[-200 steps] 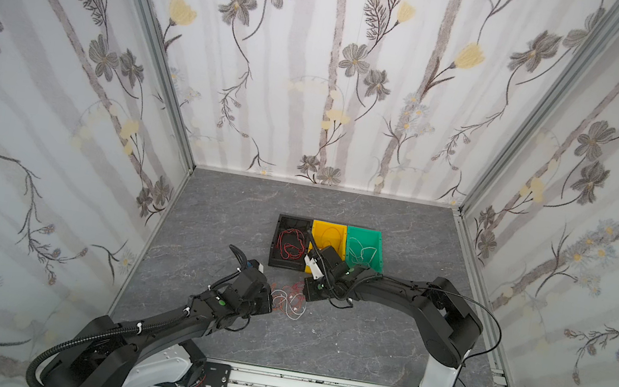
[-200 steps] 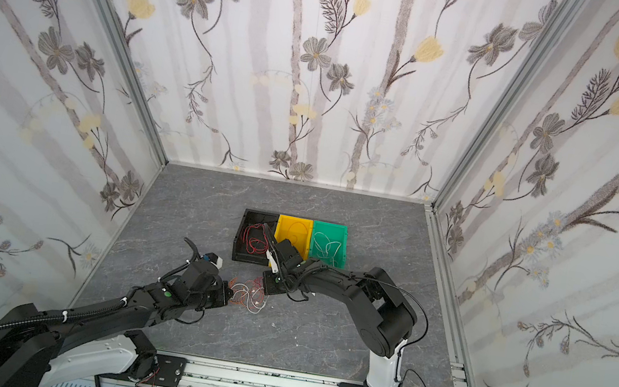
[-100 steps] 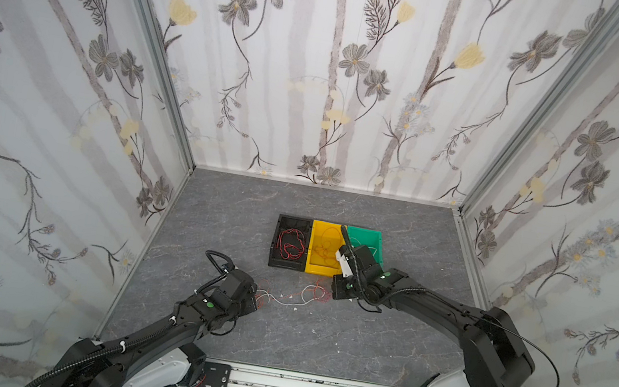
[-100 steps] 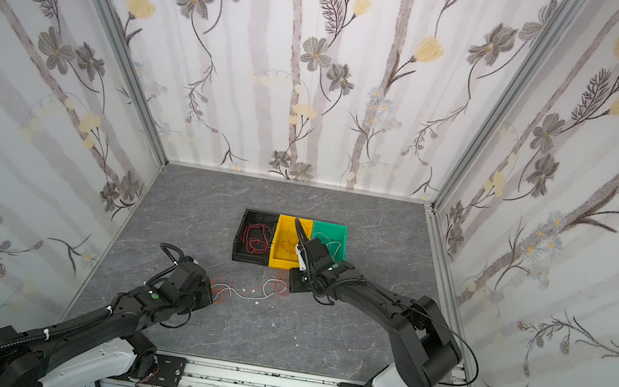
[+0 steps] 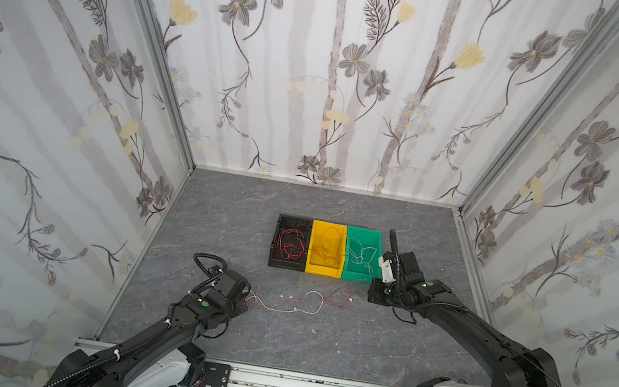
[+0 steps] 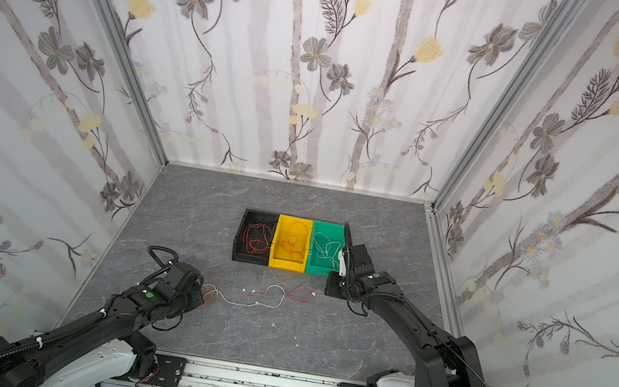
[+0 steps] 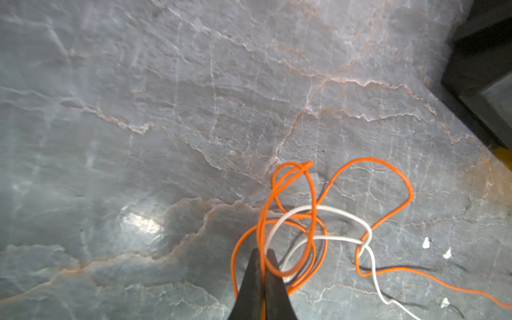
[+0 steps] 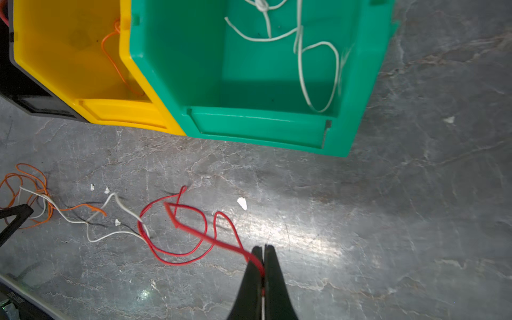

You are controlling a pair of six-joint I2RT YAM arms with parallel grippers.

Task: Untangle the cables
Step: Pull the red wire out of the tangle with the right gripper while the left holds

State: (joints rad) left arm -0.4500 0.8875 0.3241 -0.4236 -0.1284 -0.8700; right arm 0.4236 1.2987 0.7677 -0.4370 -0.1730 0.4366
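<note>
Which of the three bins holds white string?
The green bin, at the row's right end; the yellow bin holds orange cable, the black bin red.

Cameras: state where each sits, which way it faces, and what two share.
Top views: high above the front, looking down on the table, bins, left arm, right arm.
Left wrist: on the left arm, facing the table; left tool shut on the orange cable.
Right wrist: on the right arm, facing the green bin; right tool shut on the red cable.
Shared: both wrist views show the orange and white cables.
</note>
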